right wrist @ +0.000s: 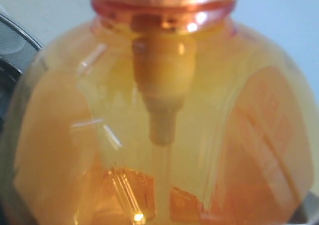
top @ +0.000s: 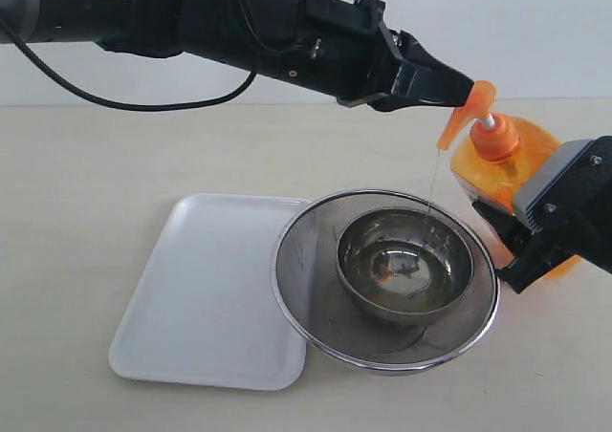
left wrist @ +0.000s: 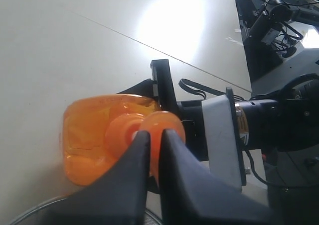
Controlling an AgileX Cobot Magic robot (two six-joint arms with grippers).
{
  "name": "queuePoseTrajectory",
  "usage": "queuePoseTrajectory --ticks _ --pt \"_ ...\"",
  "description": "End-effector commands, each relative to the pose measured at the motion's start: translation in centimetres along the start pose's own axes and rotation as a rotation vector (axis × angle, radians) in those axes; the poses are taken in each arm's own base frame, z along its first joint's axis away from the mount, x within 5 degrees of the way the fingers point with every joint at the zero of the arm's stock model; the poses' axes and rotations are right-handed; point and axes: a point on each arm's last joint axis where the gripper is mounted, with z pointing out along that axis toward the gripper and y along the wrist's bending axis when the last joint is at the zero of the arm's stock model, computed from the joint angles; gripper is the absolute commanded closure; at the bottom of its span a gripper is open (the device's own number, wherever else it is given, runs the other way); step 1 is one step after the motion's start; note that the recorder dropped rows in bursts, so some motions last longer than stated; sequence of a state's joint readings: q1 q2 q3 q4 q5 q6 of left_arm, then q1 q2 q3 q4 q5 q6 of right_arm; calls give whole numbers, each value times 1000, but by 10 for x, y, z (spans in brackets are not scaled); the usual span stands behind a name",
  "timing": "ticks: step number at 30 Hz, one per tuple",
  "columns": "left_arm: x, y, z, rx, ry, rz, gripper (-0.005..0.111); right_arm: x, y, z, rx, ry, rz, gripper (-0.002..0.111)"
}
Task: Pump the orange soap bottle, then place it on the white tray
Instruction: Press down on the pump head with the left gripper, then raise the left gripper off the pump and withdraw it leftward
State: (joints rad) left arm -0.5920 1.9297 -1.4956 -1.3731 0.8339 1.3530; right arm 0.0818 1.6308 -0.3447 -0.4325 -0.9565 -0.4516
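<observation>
The orange soap bottle (top: 516, 160) stands tilted at the right, over the edge of the strainer, and fills the right wrist view (right wrist: 164, 110). My right gripper (top: 510, 233) is shut on its body from the right side. My left gripper (top: 467, 90) reaches across from the left, shut, with its tips resting on the orange pump head (top: 481, 97). In the left wrist view the two fingers (left wrist: 134, 155) lie close together against the pump head (left wrist: 167, 125). A thin thread of soap (top: 432, 188) falls from the spout into the bowl. The white tray (top: 206, 289) lies flat at the left.
A round steel mesh strainer (top: 382, 354) with a steel bowl (top: 356, 236) inside sits between the tray and the bottle, its rim overlapping the tray's right edge. The beige tabletop stretches left and behind. A black cable (top: 115, 102) trails from the left arm.
</observation>
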Motion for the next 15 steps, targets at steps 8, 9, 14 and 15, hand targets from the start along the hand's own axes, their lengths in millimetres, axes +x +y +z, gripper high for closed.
queuePoseTrajectory --ticks 8,9,14,15 --pt "-16 -9 -34 -93 32 125 102 -15 -6 -1 62 -117 140 107" --pt "-22 -13 -44 -113 16 124 102 -14 -7 -1 72 -111 155 107" --pt "-24 -24 -86 -363 -78 129 102 -9 -13 -1 147 -68 260 107" --pt "-18 -29 -100 -464 -108 133 102 -8 -15 -1 165 -64 310 107"
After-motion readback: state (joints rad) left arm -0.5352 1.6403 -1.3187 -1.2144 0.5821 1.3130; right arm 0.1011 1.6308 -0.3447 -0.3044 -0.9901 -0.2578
